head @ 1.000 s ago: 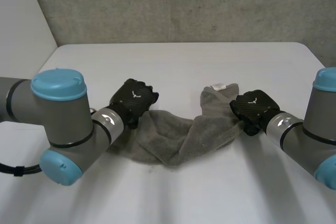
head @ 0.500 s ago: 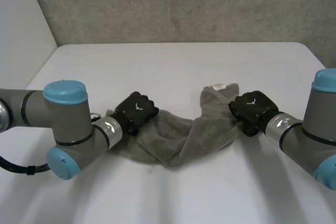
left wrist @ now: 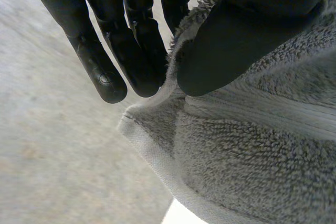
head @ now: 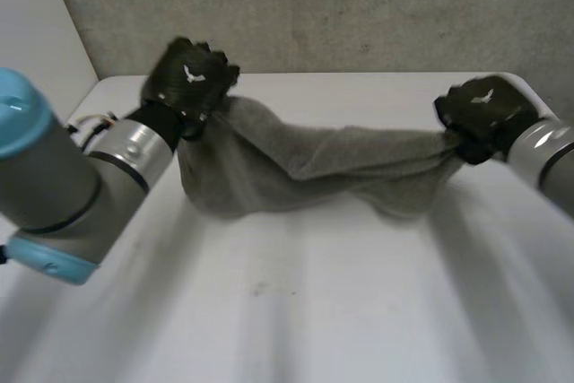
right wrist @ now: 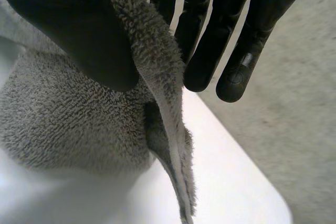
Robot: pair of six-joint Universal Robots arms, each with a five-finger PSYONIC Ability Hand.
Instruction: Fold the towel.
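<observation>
Wrist view, left hand [left wrist: 236, 30]: the thumb clamps an edge of the grey terry-cloth towel [left wrist: 252, 145] against the straight fingers [left wrist: 131, 51], a firm pinch. A hemmed corner of the cloth pokes out just past the fingertips.

Wrist view, right hand [right wrist: 68, 30]: the same kind of grip, with the thumb pressing the towel's hemmed edge against the straight fingers [right wrist: 210, 45]. The cloth hangs below the palm, its edge running down towards the white table [right wrist: 220, 182].

Head view: both hands are raised above the table, the left at its far left side and the right at its far right corner, well apart. The towel spans between them. It drapes wide and loose under the left hand and narrows to a bunched band towards the right hand, sagging in the middle. Cannot tell whether its lowest folds touch the tabletop. A grey rough concrete wall [head: 359, 6] stands behind the table.
</observation>
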